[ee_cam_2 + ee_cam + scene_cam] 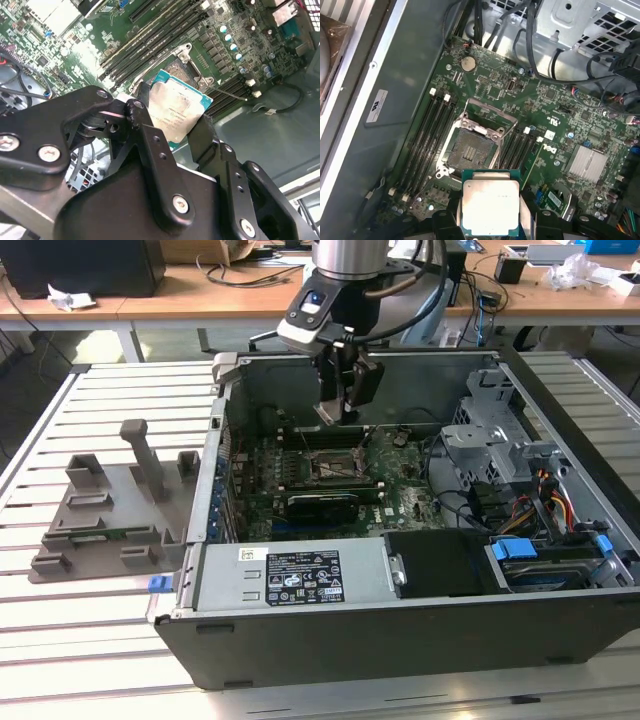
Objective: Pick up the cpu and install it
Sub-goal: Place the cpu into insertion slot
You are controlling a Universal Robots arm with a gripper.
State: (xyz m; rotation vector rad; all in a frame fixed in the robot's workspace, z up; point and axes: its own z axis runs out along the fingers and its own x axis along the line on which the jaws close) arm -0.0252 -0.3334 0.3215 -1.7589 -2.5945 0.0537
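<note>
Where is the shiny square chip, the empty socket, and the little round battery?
cpu (490,206), first wrist view, on its silvery metal top.
socket (470,152), first wrist view, on its open middle.
coin battery (468,63), first wrist view, on its round face.

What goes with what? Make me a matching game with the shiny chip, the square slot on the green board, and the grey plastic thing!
Things:
1. cpu
2. socket
3. grey holder

Where or how:
A. open and empty, on the motherboard
B. held by the gripper
C. lying on the slatted table

Pairs: 1-B, 2-A, 3-C
</note>
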